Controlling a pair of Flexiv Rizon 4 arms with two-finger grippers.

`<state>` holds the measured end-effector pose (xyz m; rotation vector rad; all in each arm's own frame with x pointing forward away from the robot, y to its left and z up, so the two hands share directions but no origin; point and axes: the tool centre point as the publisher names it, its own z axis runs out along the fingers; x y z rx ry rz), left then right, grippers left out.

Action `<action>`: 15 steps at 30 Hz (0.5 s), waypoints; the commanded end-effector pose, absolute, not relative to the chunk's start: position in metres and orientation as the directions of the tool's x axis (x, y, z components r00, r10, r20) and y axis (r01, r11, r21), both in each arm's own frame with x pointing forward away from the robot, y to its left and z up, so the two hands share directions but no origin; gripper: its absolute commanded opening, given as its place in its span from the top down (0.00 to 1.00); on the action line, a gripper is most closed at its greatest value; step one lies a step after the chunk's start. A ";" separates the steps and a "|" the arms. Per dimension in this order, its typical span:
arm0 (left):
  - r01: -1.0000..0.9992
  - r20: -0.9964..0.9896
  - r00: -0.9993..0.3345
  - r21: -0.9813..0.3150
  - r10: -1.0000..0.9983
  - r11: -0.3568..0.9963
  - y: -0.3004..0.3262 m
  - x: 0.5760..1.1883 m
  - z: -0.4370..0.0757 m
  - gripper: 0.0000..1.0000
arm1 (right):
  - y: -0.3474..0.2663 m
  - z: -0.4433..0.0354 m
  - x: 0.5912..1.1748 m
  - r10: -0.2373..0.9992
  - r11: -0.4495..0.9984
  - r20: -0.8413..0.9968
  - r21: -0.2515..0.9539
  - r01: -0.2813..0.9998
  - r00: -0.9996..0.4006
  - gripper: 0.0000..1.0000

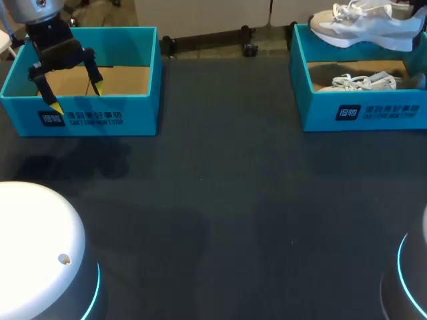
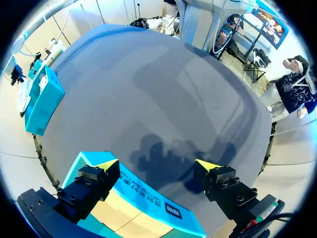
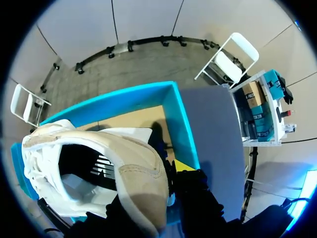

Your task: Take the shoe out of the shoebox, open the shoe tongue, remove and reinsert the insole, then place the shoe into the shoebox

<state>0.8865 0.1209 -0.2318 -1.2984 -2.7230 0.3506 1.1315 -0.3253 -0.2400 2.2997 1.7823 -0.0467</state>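
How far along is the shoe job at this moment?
Started: the shoe is held above the right shoebox, heel clamped in the right jaws; a second shoe lies inside. The left jaws hang open over the left shoebox. Tongue, insole and boxing the shoe all remain.

The left shoebox (image 1: 133, 108) and right shoebox (image 1: 390, 110) are teal with tan insides and dark, white-printed labels, the shoe (image 1: 363, 30) is off-white with a beige heel, the table (image 1: 227, 200) dark grey.
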 end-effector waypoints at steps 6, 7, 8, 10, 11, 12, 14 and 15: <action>0.753 -0.002 -0.629 -0.249 0.777 0.609 0.121 0.887 -0.231 0.00 | -0.320 -0.245 1.116 0.956 -0.229 -0.140 0.183 0.956 0.256 1.00; 0.753 -0.002 -0.629 -0.249 0.777 0.609 0.121 0.887 -0.231 0.00 | -0.319 -0.245 1.115 0.956 -0.229 -0.141 0.184 0.956 0.256 1.00; 0.753 -0.002 -0.629 -0.249 0.777 0.609 0.121 0.887 -0.231 0.00 | -0.318 -0.245 1.113 0.956 -0.231 -0.143 0.184 0.956 0.258 1.00; 0.753 -0.002 -0.629 -0.249 0.777 0.609 0.121 0.887 -0.231 0.00 | -0.317 -0.246 1.110 0.957 -0.228 -0.140 0.182 0.956 0.255 1.00; 0.753 -0.002 -0.629 -0.249 0.777 0.609 0.121 0.887 -0.231 0.00 | -0.317 -0.247 1.108 0.957 -0.228 -0.141 0.182 0.957 0.255 1.00; 0.753 -0.002 -0.629 -0.249 0.777 0.609 0.121 0.887 -0.231 0.00 | -0.317 -0.248 1.106 0.957 -0.228 -0.142 0.181 0.957 0.255 1.00; 0.753 -0.002 -0.629 -0.249 0.777 0.609 0.121 0.887 -0.231 0.00 | -0.317 -0.253 1.104 0.957 -0.225 -0.144 0.181 0.958 0.252 1.00; 0.753 -0.002 -0.629 -0.249 0.777 0.609 0.121 0.887 -0.231 0.00 | -0.318 -0.256 1.103 0.958 -0.222 -0.147 0.177 0.959 0.248 1.00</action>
